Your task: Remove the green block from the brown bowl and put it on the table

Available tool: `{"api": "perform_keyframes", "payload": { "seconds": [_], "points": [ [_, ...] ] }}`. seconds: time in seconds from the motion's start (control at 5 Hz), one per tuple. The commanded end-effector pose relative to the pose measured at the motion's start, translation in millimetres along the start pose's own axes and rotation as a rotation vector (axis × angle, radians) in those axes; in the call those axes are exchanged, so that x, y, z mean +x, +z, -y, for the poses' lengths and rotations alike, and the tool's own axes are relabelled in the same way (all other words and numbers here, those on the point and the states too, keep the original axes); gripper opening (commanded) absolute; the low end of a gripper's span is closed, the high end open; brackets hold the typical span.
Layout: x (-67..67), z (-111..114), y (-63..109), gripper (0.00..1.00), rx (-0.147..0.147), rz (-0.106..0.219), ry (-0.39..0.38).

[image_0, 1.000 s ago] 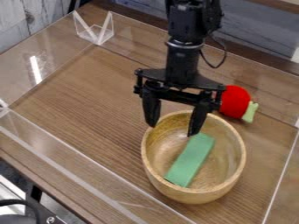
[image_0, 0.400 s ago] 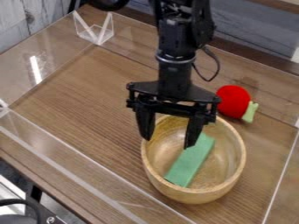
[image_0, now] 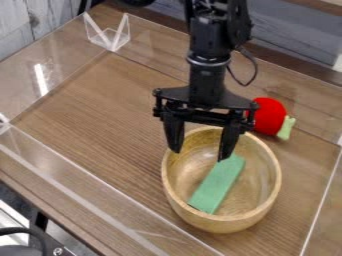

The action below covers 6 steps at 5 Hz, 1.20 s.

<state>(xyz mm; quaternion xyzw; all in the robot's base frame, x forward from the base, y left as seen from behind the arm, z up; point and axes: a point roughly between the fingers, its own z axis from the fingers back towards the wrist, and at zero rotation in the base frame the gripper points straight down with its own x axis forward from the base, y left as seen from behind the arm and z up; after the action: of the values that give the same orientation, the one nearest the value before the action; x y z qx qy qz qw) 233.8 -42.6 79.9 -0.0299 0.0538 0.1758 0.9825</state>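
Note:
A long green block (image_0: 217, 187) lies slanted inside the brown wooden bowl (image_0: 261, 214) at the lower right of the table. My black gripper (image_0: 203, 148) hangs straight down over the bowl's back rim, open wide. One fingertip (image_0: 173, 146) stands just inside the bowl's left rim, the other (image_0: 233, 151) reaches inside the bowl by the block's upper end. Nothing is between the fingers.
A red apple-like object (image_0: 271, 113) with a green piece beside it lies right of the arm. Clear acrylic walls (image_0: 40, 80) fence the wooden table (image_0: 94, 120). A small clear stand (image_0: 107, 33) sits at the back left.
The gripper swayed slightly left and back toward the right over the bowl's rim, staying open. The green block has not moved.

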Motion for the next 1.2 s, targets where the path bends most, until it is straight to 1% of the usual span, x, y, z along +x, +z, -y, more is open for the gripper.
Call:
{"api": "perform_keyframes", "payload": {
  "seconds": [0.0,0.2,0.4,0.6,0.8,1.0],
  "points": [
    [6.8,12,1.3,1.00,-0.016,0.039,-0.032],
    [5.5,22,-6.4,1.00,-0.014,0.040,-0.064],
    [-4.6,28,-2.6,1.00,-0.016,0.043,-0.060],
    [-10.7,28,0.8,1.00,-0.015,0.039,-0.060],
    [-12.7,20,-7.0,1.00,-0.004,0.032,-0.078],
    [-9.2,12,-13.9,1.00,0.002,0.034,-0.107]
  ]
}}
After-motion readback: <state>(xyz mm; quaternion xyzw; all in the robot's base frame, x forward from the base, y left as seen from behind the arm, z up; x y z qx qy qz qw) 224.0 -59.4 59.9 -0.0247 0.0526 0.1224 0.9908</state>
